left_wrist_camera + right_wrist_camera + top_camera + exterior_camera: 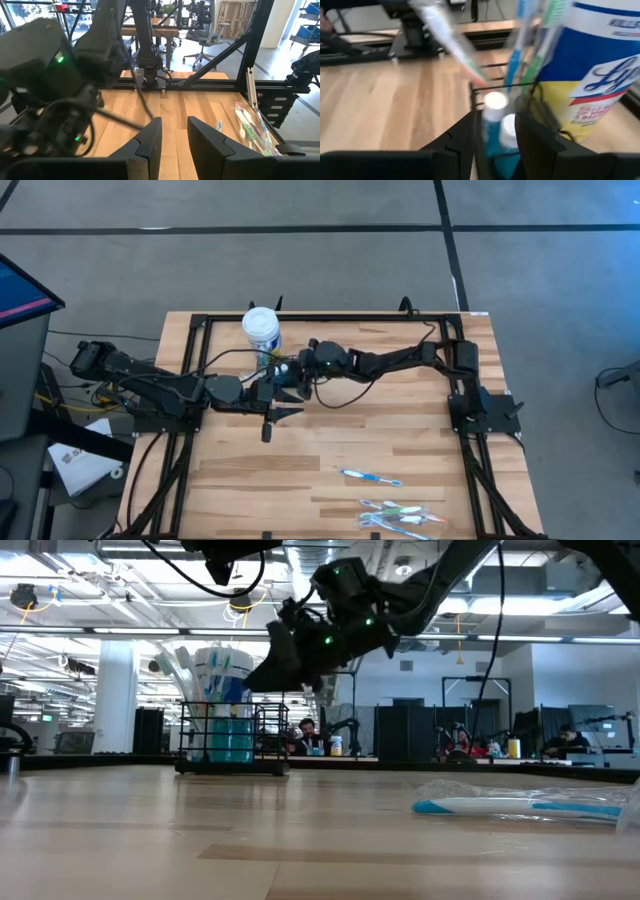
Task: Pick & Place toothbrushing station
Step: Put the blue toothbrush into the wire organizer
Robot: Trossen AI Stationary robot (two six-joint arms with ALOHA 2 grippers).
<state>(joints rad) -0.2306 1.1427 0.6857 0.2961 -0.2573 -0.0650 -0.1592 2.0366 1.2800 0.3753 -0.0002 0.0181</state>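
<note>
The toothbrushing station [232, 740] is a black wire caddy holding blue white-capped bottles [493, 107] and toothbrushes. It stands by its base on the wooden table, just in front of the white blue-labelled tub [261, 328]. My right gripper [495, 135] reaches in from the table's right and hovers open, slanting down, at the caddy's upper rim [502, 89]. In the low view my right gripper [262, 675] is above the wire frame. My left gripper [174, 145] waits open above the table's middle [272, 418], with nothing between its fingers.
A loose blue toothbrush [370, 477] and a clear packet of toothbrushes [400, 515] lie near the table's front right. The tub [600, 75] stands close beside the caddy. A black frame [330, 317] runs along the table's far and side edges.
</note>
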